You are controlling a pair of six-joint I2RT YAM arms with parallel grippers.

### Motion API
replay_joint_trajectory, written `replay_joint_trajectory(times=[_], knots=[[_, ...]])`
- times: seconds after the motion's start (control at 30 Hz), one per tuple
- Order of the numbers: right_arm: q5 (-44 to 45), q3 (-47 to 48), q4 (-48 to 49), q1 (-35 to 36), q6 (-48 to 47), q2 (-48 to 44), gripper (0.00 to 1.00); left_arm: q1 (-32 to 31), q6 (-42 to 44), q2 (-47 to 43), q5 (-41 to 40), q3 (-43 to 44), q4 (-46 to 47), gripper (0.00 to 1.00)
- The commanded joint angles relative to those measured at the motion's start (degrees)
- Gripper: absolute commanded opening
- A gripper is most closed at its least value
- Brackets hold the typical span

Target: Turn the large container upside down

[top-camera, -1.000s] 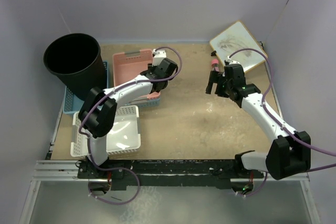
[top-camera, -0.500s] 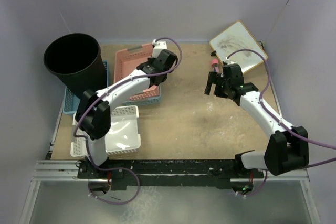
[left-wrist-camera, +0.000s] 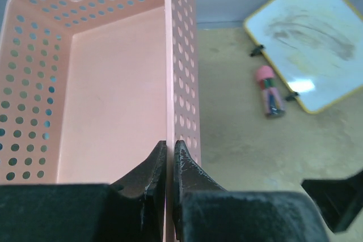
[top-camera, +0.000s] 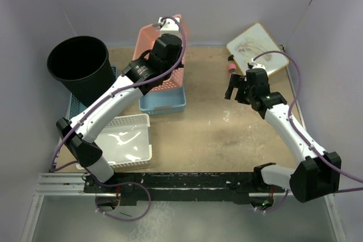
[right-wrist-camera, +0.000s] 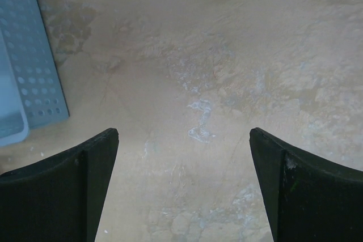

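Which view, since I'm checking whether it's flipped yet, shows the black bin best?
Top external: the black bin stands upright at far left, mouth open upward. Neither wrist view shows it: the left looks at a pink basket, the right at the tabletop.

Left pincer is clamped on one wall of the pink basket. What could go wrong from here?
1. The left pincer pinches only one thin wall of the pink basket; it may twist or slip, dropping onto the blue basket near it.
2. The black bin stands upright close by; a swinging basket could knock it over.
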Motion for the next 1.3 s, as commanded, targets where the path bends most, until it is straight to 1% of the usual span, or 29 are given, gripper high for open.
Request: replay_joint_trajectory(times=[0.0, 0.13, 0.2, 0.3, 0.37, 0.4, 0.47, 0.6, 0.73, 0.83, 0.97, 1.13, 1.2, 1.27], knots=[[11.7, 5.6, -5.8, 0.1, 2.9, -5.8, 1.0, -3.5, 0.0, 0.5, 9.4, 4.4, 1.9, 0.0], [28.2, 8.8, -13.9, 0.1, 6.6, -10.9, 1.0, -4.0, -5.7, 1.7, 22.3, 4.0, 8.2, 0.0], [33.9, 8.9, -16.0, 0.1, 8.2, -15.2, 1.0, -4.0, -9.3, 2.2, 27.5, 3.0, 12.4, 0.0], [40.7, 9.0, -17.0, 0.0, 9.1, -20.7, 0.99, -4.0, -16.3, 3.2, 33.4, 1.6, 19.0, 0.0], [43.0, 9.3, -15.5, 0.1, 7.3, -23.4, 0.99, -4.0, -21.8, 3.7, 38.1, -0.7, 25.3, 0.0], [44.2, 9.6, -14.5, 0.1, 5.4, -24.1, 0.99, -4.0, -25.3, 3.5, 39.5, -2.9, 31.0, 0.0], [45.5, 11.6, -14.7, 0.1, 3.5, -24.4, 0.99, -4.0, -34.4, 2.7, 42.9, -10.7, 42.3, 0.0], [47.1, 16.0, -17.8, 0.1, 2.3, -22.7, 0.99, -4.1, -51.0, 3.4, 46.9, -22.5, 64.0, 0.0], [45.9, 16.7, -17.2, 0.1, -0.1, -22.3, 0.99, -4.1, -62.2, 7.4, 50.3, -29.1, 79.7, 0.0], [44.5, 17.0, -17.3, 0.1, -0.7, -22.3, 1.0, -4.6, -70.7, 11.2, 51.1, -33.1, 91.6, 0.0], [42.7, 16.8, -17.2, 0.1, -0.6, -21.8, 1.0, -5.0, -80.1, 15.4, 51.1, -36.4, 102.1, 0.0], [40.8, 18.6, -13.5, 0.1, -2.8, -18.8, 1.0, -6.5, -91.0, 21.7, 47.8, -42.3, 115.6, 0.0], [40.2, 19.7, -13.6, 0.1, -2.0, -17.4, 1.0, -6.8, -92.8, 23.9, 47.1, -43.2, 118.0, 0.0], [38.4, 19.9, -13.6, 0.1, -1.3, -16.6, 1.0, -6.9, -93.1, 25.4, 47.0, -44.3, 118.1, 0.0]])
